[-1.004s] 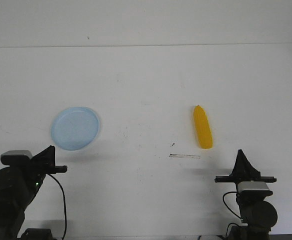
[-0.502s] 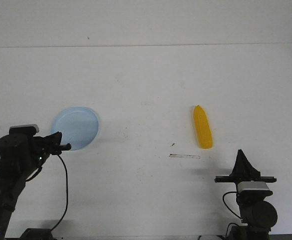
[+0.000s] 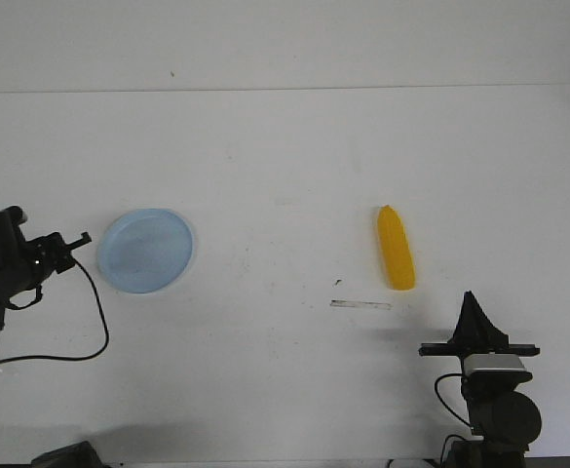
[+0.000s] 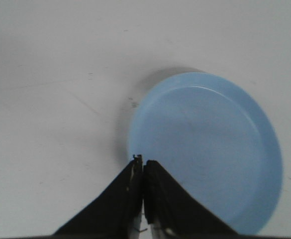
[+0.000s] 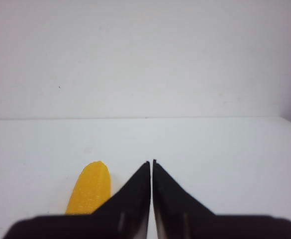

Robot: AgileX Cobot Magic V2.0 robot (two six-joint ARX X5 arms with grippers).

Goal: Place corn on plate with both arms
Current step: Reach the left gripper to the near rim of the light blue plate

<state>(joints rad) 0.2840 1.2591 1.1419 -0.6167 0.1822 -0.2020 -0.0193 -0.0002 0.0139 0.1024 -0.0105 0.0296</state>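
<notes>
Left arm (image 3: 2, 273) runs off the front view's left edge; closed right gripper (image 5: 151, 163) hides the corn's (image 5: 89, 191) near end in the right wrist view.

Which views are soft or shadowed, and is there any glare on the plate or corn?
Front view: sharp, even light, faint shadow under the plate, none hard beside the corn. Left wrist view: slightly soft, dark crescent shadow along the plate's rim, no glare; left gripper fingers together. Right wrist view: soft overall, corn blurry, right gripper fingers together.
</notes>
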